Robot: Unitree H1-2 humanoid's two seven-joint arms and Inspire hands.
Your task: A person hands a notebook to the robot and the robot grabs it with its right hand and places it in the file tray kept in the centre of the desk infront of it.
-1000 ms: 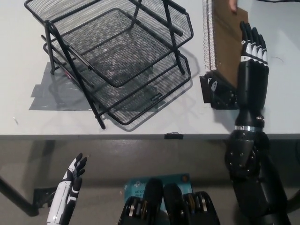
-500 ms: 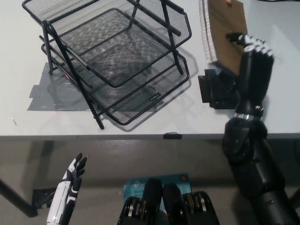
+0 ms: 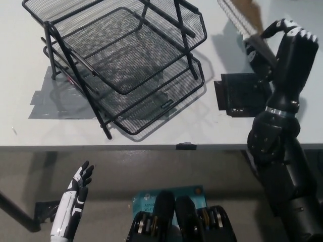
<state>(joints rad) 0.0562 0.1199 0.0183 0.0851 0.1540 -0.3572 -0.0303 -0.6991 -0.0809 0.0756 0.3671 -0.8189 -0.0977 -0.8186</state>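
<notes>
Counter (image 3: 30, 131): pale top carrying the tray, grey tape patch at its left. Tray (image 3: 126, 65): black mesh file tray, stacked tiers on a tilted frame, centre-left, nothing seen in it. Right hand (image 3: 290, 48): black, raised at upper right, fingers (image 3: 298, 34) curled round the lower edge of the notebook. Notebook (image 3: 242, 15): brown cover, spiral binding toward the tray, tilted, clear of the counter, mostly cut off by the top edge; whether a person holds the far end cannot be told. Dark flat object (image 3: 237, 93): on the counter under the right hand, make unclear. Left hand (image 3: 75, 199): white, resting low at lower left below the counter edge, fingers apart, holding nothing. Handling note: firm up the hold, level the notebook, carry it left above the tray's rim and frame bars, and release low over the mesh.
</notes>
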